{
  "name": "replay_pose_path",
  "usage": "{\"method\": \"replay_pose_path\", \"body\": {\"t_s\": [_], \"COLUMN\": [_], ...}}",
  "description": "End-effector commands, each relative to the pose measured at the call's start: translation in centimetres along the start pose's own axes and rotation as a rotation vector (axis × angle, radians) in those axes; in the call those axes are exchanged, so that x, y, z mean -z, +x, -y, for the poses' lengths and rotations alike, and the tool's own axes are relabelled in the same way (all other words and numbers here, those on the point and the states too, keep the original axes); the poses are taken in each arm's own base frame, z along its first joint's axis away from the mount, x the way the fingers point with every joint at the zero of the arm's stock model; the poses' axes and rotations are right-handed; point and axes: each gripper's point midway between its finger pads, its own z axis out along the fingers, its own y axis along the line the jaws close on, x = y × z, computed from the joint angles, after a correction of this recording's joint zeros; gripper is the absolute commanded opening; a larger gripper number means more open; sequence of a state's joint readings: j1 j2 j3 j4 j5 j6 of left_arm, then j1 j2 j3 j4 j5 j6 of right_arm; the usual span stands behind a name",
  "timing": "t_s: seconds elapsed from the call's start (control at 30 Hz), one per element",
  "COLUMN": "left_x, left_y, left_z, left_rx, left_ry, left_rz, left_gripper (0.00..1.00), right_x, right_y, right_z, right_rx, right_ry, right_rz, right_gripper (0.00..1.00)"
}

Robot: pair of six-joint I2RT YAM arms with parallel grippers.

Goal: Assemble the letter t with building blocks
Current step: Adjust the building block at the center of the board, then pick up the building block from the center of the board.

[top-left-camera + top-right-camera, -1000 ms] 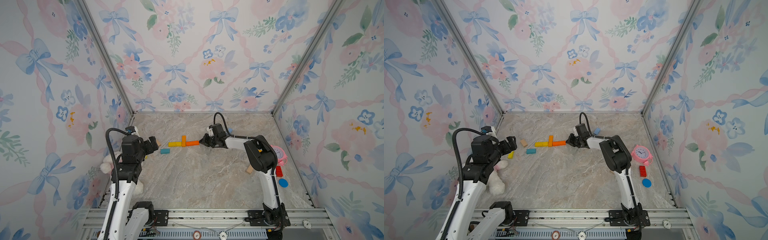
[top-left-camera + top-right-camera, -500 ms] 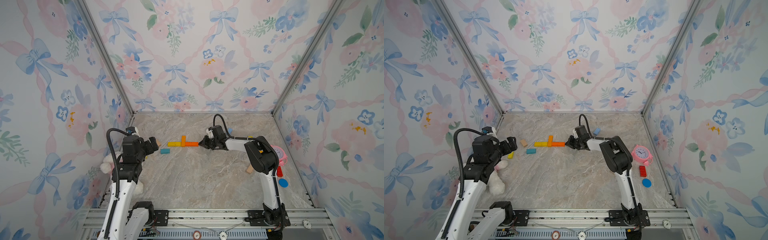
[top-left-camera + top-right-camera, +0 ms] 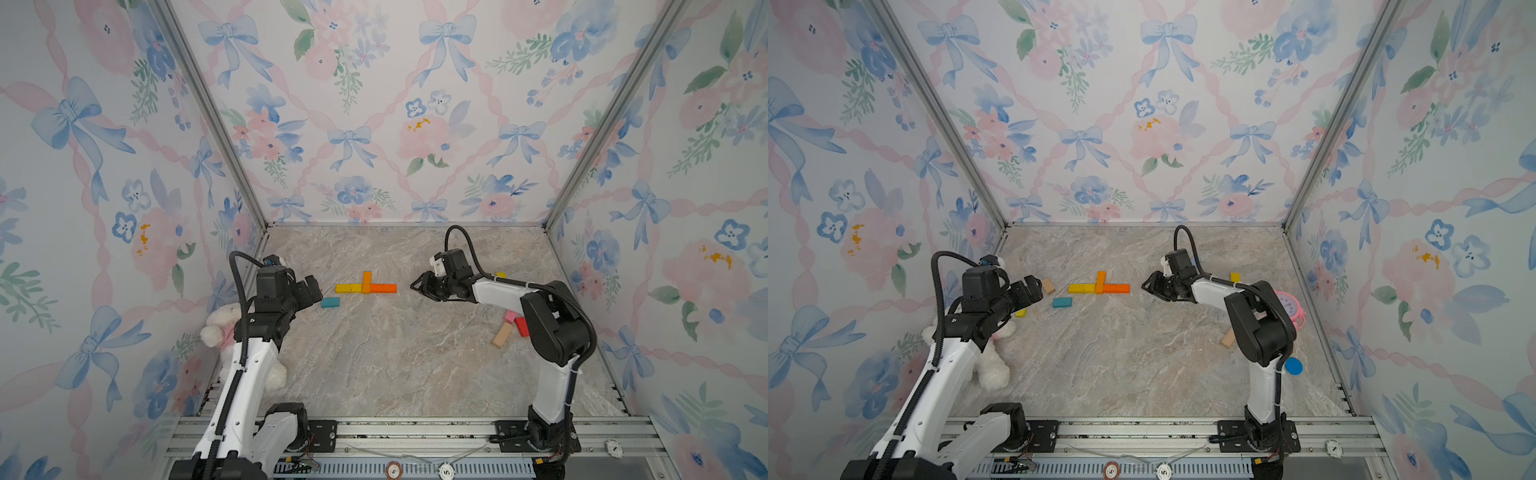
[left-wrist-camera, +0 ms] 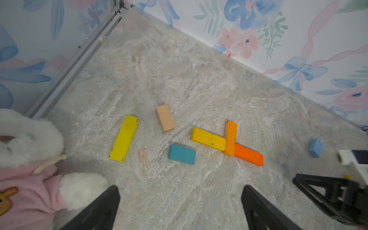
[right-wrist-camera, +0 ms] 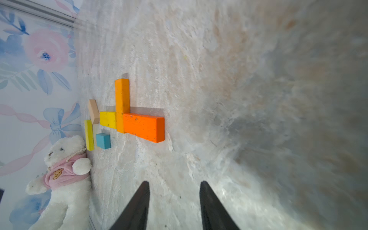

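Orange block (image 3: pixel 383 287) lies flat mid-table, its end butted to an amber block (image 3: pixel 366 281) that points to 12 o'clock. A yellow block (image 3: pixel 348 288) butts the amber one's other side, so the 3 form a bar w/ a stem. Teal block (image 3: pixel 330 302) sits near, at 7 o'clock of the yellow one, not touching.

R gripper (image 3: pixel 415 286) hangs at 3 o'clock of the orange block, w/ a gap between. R wrist view shows its fingers (image 5: pixel 139 205) parted, only bare marble-look tabletop (image 5: pixel 199 79) between them, nothing held. L gripper (image 3: pixel 313 291) is at 9 o'clock of the group; L wrist view shows its fingers (image 4: pixel 99 209) spread wide, empty.

Wrist views show whole the long yellow block (image 4: pixel 124 138) and pale wood block (image 4: pixel 165 118), at 9–10 o'clock of the bar. In a top view only the wood one and a yellow corner show past the L gripper. Light-blue block (image 4: pixel 316 148), toward 2 o'clock, is clear only in L wrist view.

At 4 o'clock by the R arm, a top view shows pink block (image 3: pixel 510 317), red block (image 3: pixel 520 326) and tan block (image 3: pixel 502 335). In a top view the arm covers pink and red, but pink alarm clock (image 3: pixel 1289 309) and blue disc (image 3: pixel 1293 366) show. Plush bear (image 3: pixel 218 328) slumps by the L arm.
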State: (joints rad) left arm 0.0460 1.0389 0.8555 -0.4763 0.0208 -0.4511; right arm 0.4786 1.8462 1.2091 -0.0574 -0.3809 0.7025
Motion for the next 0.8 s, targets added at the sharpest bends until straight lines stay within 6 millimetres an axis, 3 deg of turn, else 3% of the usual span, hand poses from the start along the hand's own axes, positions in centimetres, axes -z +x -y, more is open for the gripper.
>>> {"method": "replay_pose_path", "body": {"t_s": [0.0, 0.13, 0.27, 0.43, 0.77], "left_x": [-2.3, -5.5, -8.8, -12.3, -15.2], "left_y": [1.0, 1.1, 1.7, 1.8, 2.5], "left_z": [-1.3, -3.9, -7.2, -8.7, -11.3], "left_rx": [0.042, -0.038, -0.097, -0.145, -0.161], "left_ry": [-0.023, -0.138, -0.280, -0.351, -0.410], "left_rz": [-0.113, -0.227, -0.384, -0.465, -0.541], "left_gripper": [0.98, 0.98, 0.92, 0.77, 0.65], "right_x": [8.1, 15.7, 19.5, 21.4, 22.6], "right_y": [0.1, 0.5, 1.8, 2.5, 1.7], "right_z": [-2.7, -2.1, -1.0, -1.3, -2.1], "right_rx": [0.304, 0.377, 0.334, 0.323, 0.299], "right_ry": [0.125, 0.207, 0.191, 0.130, 0.065], "right_rz": [0.086, 0.231, 0.285, 0.327, 0.361], "right_gripper": [0.78, 0.95, 0.97, 0.98, 0.98]}}
